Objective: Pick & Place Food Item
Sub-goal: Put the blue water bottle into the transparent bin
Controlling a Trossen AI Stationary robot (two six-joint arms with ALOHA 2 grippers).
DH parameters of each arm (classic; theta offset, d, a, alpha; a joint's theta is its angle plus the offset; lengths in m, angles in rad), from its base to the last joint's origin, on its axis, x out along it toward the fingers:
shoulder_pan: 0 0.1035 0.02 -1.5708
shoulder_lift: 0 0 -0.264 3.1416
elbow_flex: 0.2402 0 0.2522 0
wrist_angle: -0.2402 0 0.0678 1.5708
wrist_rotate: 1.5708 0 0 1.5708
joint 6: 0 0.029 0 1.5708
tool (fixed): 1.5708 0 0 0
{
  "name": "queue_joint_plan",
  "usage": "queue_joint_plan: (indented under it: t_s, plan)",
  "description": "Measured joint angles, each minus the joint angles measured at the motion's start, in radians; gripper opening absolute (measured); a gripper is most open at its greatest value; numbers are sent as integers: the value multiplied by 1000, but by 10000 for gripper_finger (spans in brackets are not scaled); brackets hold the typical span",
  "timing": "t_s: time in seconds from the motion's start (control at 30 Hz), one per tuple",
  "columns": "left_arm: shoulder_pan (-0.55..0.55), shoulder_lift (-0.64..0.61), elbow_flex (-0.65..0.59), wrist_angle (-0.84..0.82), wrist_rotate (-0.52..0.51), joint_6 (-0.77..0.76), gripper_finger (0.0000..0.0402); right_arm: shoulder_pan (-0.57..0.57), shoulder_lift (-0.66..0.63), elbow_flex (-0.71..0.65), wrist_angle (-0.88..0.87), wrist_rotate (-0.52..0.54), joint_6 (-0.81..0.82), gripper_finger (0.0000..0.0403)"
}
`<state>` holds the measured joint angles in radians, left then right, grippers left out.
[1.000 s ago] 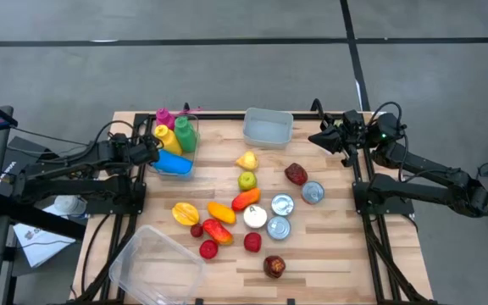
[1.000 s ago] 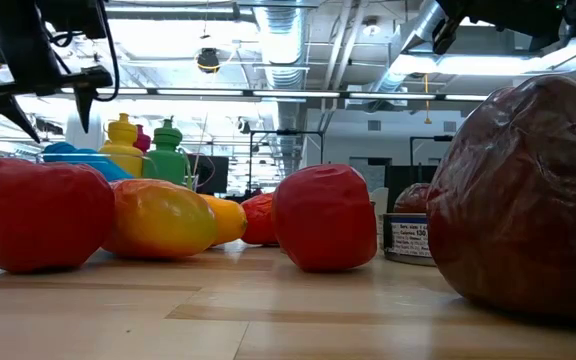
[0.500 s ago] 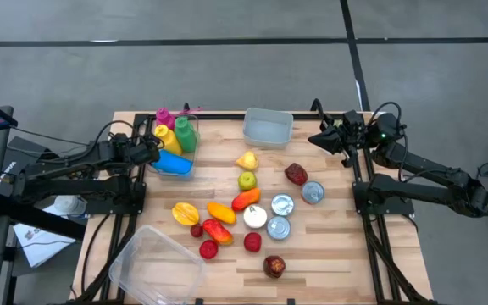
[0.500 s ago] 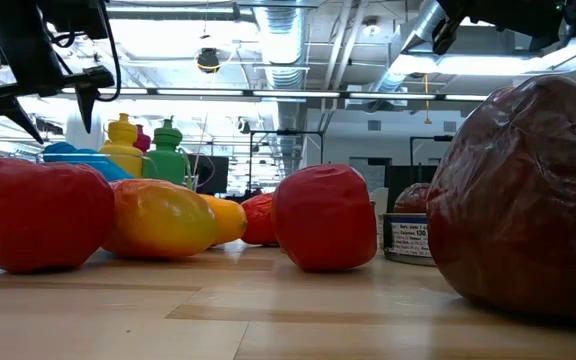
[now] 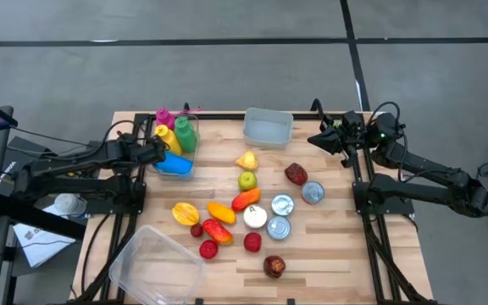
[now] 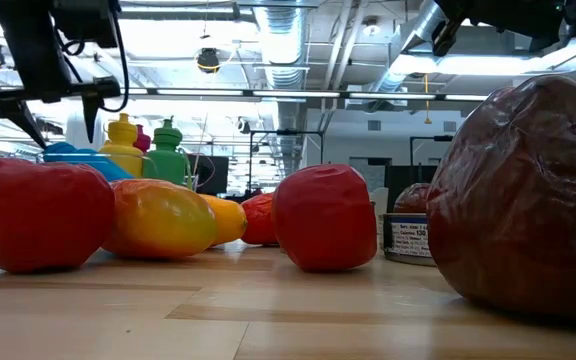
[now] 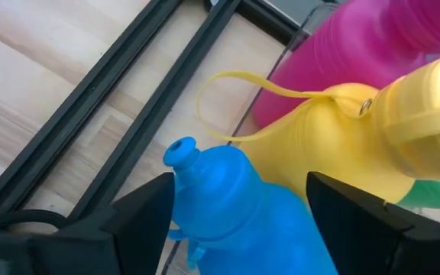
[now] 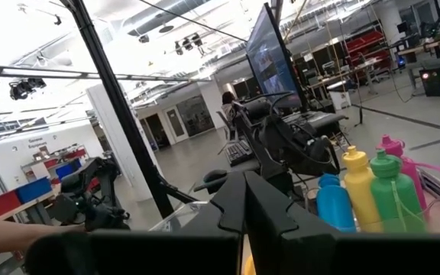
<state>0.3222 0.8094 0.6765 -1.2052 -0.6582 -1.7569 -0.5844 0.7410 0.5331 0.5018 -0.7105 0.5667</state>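
Note:
My left gripper (image 5: pixel 157 154) is open at the table's far left, just left of a blue bottle (image 5: pixel 175 163) that lies beside the upright pink, yellow (image 5: pixel 165 136) and green (image 5: pixel 185 135) bottles. In the left wrist view my left gripper's fingers (image 7: pixel 140 221) stand on either side of the blue bottle's neck (image 7: pixel 186 156); I cannot tell whether they touch it. My right gripper (image 5: pixel 317 140) is shut and hovers over the far right edge. Toy foods lie mid-table: a yellow pear (image 5: pixel 246 160), a green apple (image 5: pixel 246 180), a carrot (image 5: pixel 245 199), red fruits (image 5: pixel 252 242).
A grey-blue tub (image 5: pixel 268 127) sits at the far edge and a larger clear tub (image 5: pixel 155 263) at the near left corner. Three cans (image 5: pixel 282 204) and a white disc (image 5: pixel 255 217) lie among the foods. A dark red fruit (image 5: pixel 274 267) sits near the near edge.
My left gripper has moved a little toward the table's right, closer to the blue bottle. Nothing else has moved.

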Motion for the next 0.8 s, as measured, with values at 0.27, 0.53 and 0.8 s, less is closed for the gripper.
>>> queue_joint_plan:
  t_s: [0.27, 0.53, 0.8]
  plan:
    - [0, 17, 0, 5, 1, -1, 223, 23, 0, 0, 0, 0, 0, 1]
    - [0, 15, 0, 8, 4, 10, 132, 24, 0, 0, 0, 0, 2, 1]
    - [0, 13, 0, 9, 1, 12, 51, 24, 0, 0, 0, 0, 2, 1]
